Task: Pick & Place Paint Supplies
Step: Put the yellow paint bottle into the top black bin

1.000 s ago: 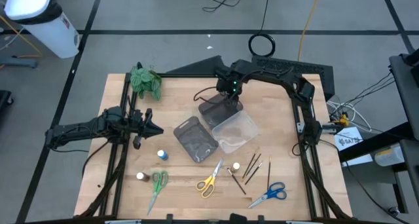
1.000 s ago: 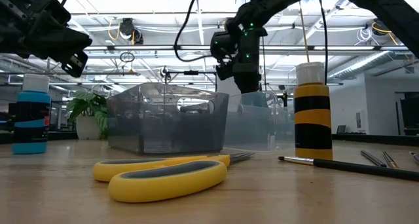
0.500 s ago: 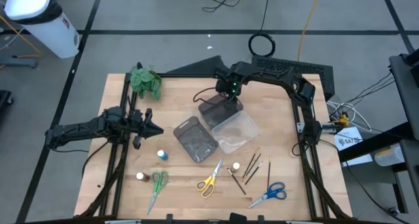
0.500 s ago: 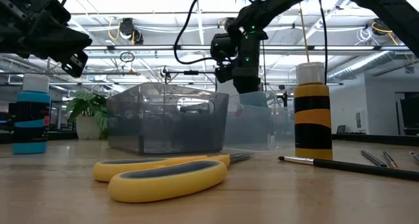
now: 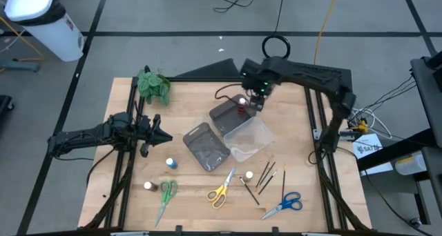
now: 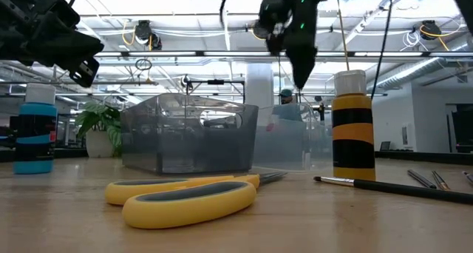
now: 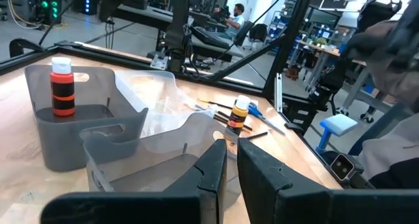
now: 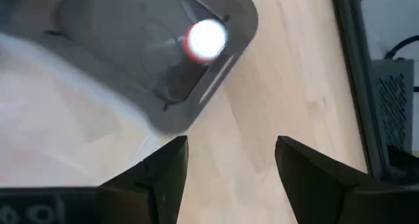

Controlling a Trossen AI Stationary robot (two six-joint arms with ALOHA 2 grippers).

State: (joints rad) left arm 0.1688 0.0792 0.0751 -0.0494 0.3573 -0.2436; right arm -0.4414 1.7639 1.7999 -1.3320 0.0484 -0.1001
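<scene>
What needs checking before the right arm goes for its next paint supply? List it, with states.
1. White-capped red paint bottle standing upright inside the grey tray: ok.
2. Right gripper open and holding nothing, above the tray's edge: ok.
3. Left gripper shut, waiting clear at the table's left side: ok.
4. Supplies left on the table: white-capped blue bottle, yellow scissors, brushes: not ok.
5. Clear tray free of supplies: cannot tell.

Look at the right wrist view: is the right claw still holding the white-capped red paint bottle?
No. The right claw is open and empty, while the white-capped red paint bottle stands in the grey tray.
</scene>
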